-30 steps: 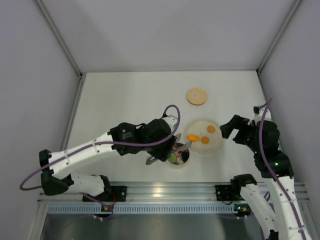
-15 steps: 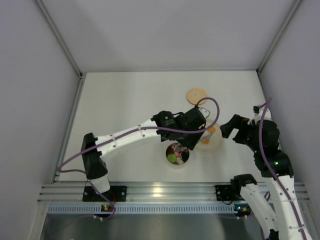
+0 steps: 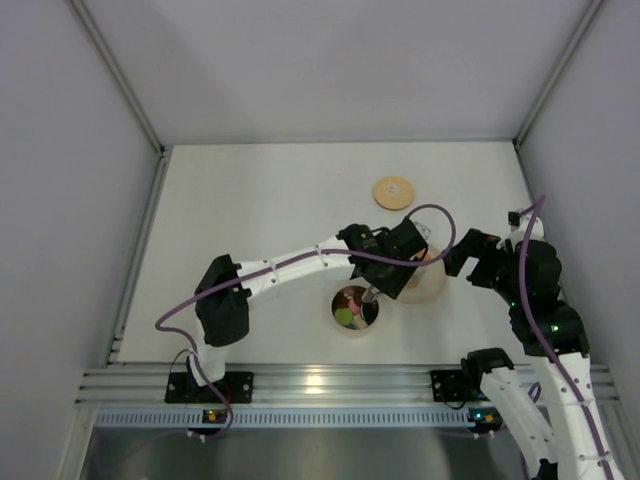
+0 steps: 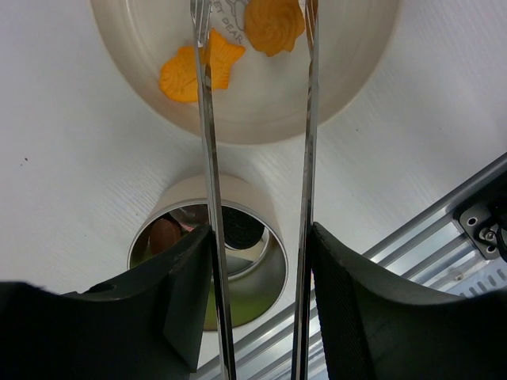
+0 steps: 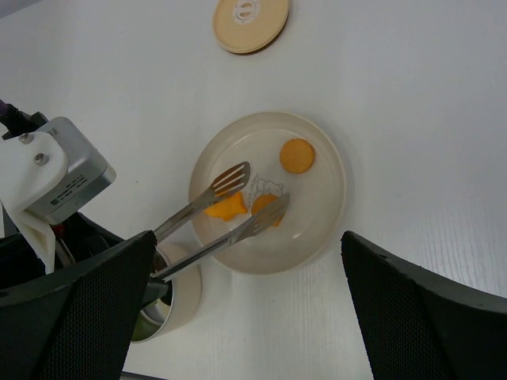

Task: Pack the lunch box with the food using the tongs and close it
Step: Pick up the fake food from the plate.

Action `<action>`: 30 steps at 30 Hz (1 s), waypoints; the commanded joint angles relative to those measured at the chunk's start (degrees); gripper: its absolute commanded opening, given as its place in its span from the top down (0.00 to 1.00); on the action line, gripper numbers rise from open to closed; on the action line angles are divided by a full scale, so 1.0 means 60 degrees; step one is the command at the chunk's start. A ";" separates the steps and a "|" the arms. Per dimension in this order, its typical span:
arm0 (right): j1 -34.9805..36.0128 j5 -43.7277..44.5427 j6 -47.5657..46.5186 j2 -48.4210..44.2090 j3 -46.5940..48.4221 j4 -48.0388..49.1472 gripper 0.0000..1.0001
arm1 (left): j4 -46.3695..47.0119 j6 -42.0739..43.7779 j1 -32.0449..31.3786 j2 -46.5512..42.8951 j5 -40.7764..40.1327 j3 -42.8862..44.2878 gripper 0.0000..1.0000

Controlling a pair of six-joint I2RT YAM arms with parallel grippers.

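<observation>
Left pincer [image 4: 260, 269]: partly closed, pads pressing both arms of the tongs [image 4: 207, 158] near the joined end. The tong tips are apart and reach over the plate [image 4: 261, 119]. One tip is above the orange fish-shaped piece [image 4: 194, 71], the other at the orange swirl piece [image 4: 273, 24]; I cannot tell whether they touch.

Lunch box [image 4: 190, 194]: on the counter [image 4: 71, 158] just beside the plate's near edge, uncovered, food inside. Its lid [image 5: 250, 20] lies beyond the plate's far edge.

Right pincer [image 3: 462, 256]: spread wide, holding nothing, at the plate's right side.
</observation>
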 commanded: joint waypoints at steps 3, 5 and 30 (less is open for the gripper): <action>-0.0123 0.0153 -0.0121 -0.0092 0.0304 -0.0216 0.00 | 0.0586 0.0204 0.0006 0.0137 0.0170 0.0359 0.45; -0.0109 0.0168 -0.0106 -0.0092 0.0318 -0.0216 0.01 | 0.0557 0.0204 0.0006 0.0181 0.0257 0.0330 0.46; -0.0109 0.0139 -0.0033 -0.0078 0.0333 -0.0201 0.01 | 0.0557 0.0204 -0.0008 -0.0331 0.0580 0.0052 0.61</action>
